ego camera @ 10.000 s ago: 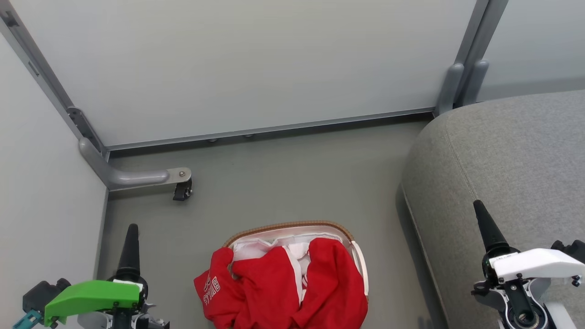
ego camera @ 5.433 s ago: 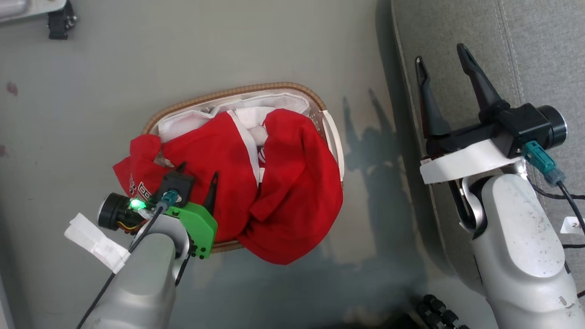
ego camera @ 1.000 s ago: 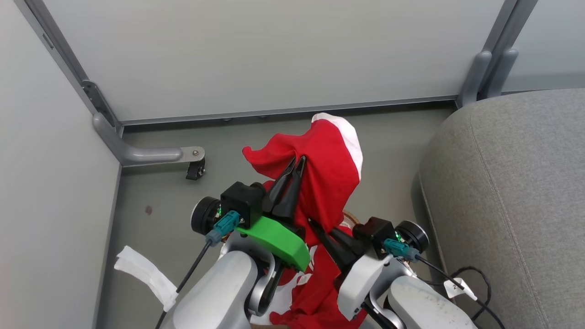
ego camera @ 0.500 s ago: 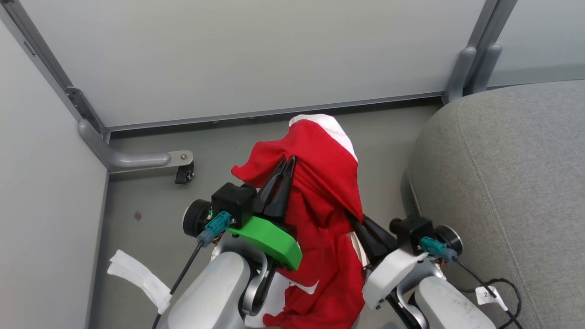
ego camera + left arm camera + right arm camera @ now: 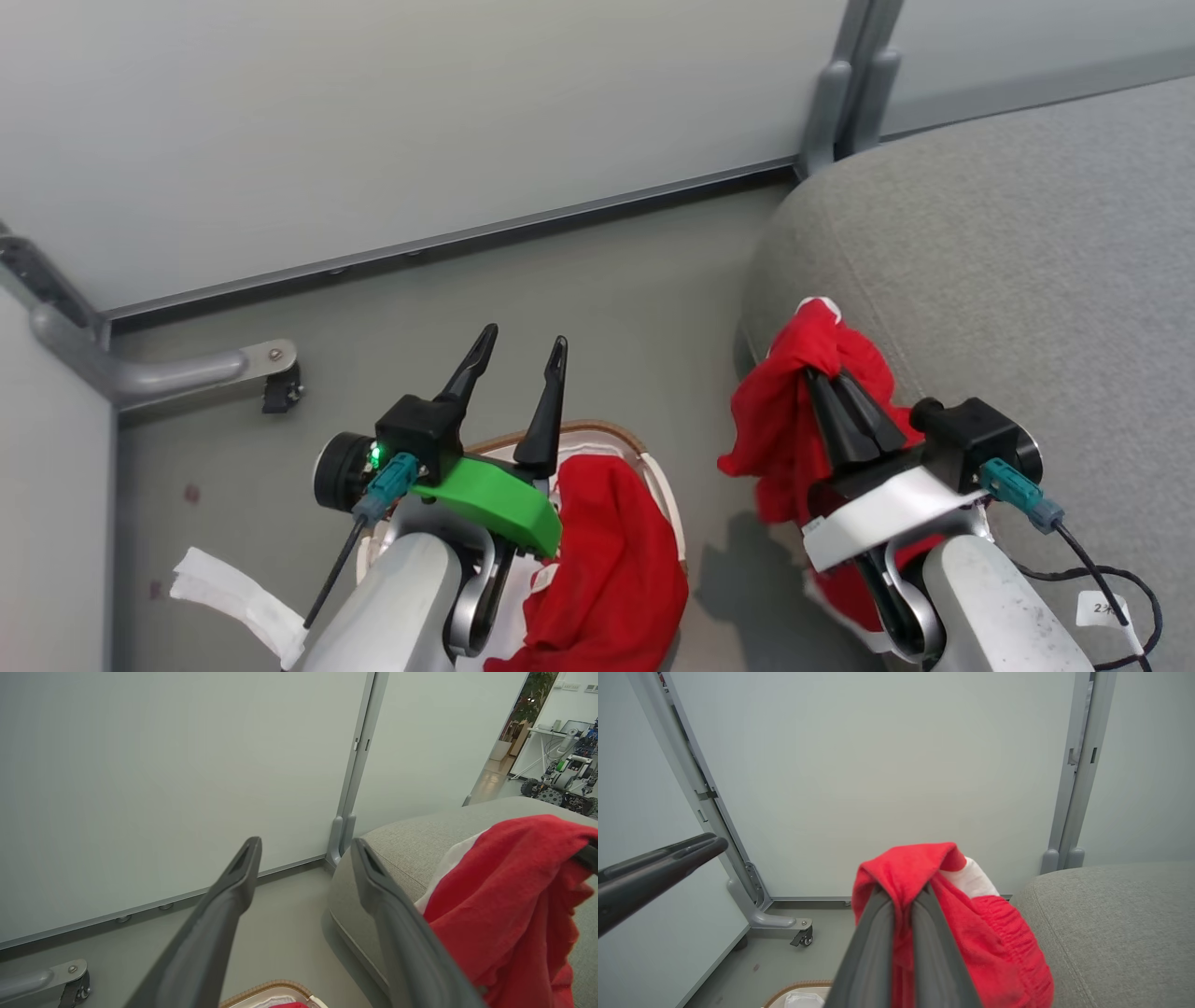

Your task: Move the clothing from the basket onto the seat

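Note:
My right gripper (image 5: 827,377) is shut on a bunched piece of red clothing (image 5: 780,420) with a white trim. It holds the piece up against the rounded back left corner of the grey seat (image 5: 1008,280), and the fabric hangs down beside the arm. In the right wrist view the closed fingers (image 5: 878,933) pinch the red clothing (image 5: 985,933). My left gripper (image 5: 522,338) stands open and empty above the basket (image 5: 597,429). A second piece of red clothing (image 5: 607,551) lies in the basket and spills over its near side. The left wrist view shows the spread gripper (image 5: 306,843) and the held garment (image 5: 514,896).
Pale partition panels close off the back and left, with a castered metal foot (image 5: 271,373) on the grey floor. A black cable with a white tag (image 5: 1102,607) hangs over the seat from my right arm. White tape (image 5: 238,593) hangs from my left arm.
My left gripper has opened and let go of the red garment. My right gripper has carried it rightward to the seat's corner. The head camera has turned right.

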Robot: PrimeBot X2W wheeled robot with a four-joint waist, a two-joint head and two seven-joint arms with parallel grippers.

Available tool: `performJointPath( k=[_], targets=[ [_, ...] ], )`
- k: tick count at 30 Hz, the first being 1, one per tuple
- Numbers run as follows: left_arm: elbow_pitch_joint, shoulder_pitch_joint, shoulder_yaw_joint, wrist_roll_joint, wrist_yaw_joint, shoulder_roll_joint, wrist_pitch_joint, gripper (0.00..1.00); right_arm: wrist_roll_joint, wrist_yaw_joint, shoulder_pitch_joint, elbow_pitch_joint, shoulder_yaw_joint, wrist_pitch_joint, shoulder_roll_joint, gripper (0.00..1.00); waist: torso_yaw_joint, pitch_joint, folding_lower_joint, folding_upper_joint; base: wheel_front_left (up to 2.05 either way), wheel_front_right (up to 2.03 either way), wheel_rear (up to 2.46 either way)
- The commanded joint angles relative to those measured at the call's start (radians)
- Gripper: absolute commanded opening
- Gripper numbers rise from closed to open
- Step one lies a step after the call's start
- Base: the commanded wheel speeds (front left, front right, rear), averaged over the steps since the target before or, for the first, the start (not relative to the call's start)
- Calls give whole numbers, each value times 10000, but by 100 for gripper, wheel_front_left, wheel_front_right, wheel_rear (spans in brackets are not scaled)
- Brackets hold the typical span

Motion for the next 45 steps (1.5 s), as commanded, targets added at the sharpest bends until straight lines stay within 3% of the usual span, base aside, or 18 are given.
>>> performJointPath(
  k=[1, 6, 10, 14, 21, 26, 30, 39, 45],
  targets=[
    [-45, 173, 122, 168, -66, 110, 6, 100, 7, -12, 133, -167, -78, -20, -20, 0, -1177, 238, 0, 0, 0, 0, 0],
    [7, 474, 616, 572, -413, 122, 6, 100, 135, -12, 162, -566, -432, -20, -22, 0, -2896, 536, 0, 0, 0, 0, 0],
    [92, 598, 764, 789, -593, 88, 6, 100, 157, -12, 153, -730, -560, -20, -26, 0, -3704, 648, 0, 0, 0, 0, 0],
    [221, 489, 613, 952, -805, 24, 6, 100, 56, -12, 277, -997, -1008, -20, -25, 0, -4017, 826, 0, 0, 0, 0, 0],
    [434, 47, 375, 1162, -1032, -25, 6, 100, -516, -12, -386, -1687, -1797, -20, -16, 0, -4140, 1387, 0, 0, 0, 0, 0],
    [456, -233, 347, 1403, -1119, 35, 6, 100, -1040, -12, -1843, -1686, -1845, -20, -710, 0, -4153, 2078, 0, 0, 0, 0, 0],
    [314, -477, 476, 1600, -1113, 317, 5, 100, -1305, -12, -3604, -1063, -1813, -18, -1497, 0, -4128, 2886, 0, 0, 0, 0, 0],
    [93, -1470, -85, 2004, -1216, 786, 84, 100, -1691, -14, -6880, 462, -2874, -18, -2522, 0, -3195, 4769, 0, 0, 0, 0, 0],
    [-48, -2245, -782, 2149, -1288, 827, 134, 100, -1747, -14, -8182, 1953, -3824, -12, -2660, 0, -2483, 5716, 0, 0, 0, 0, 0]
  ],
)
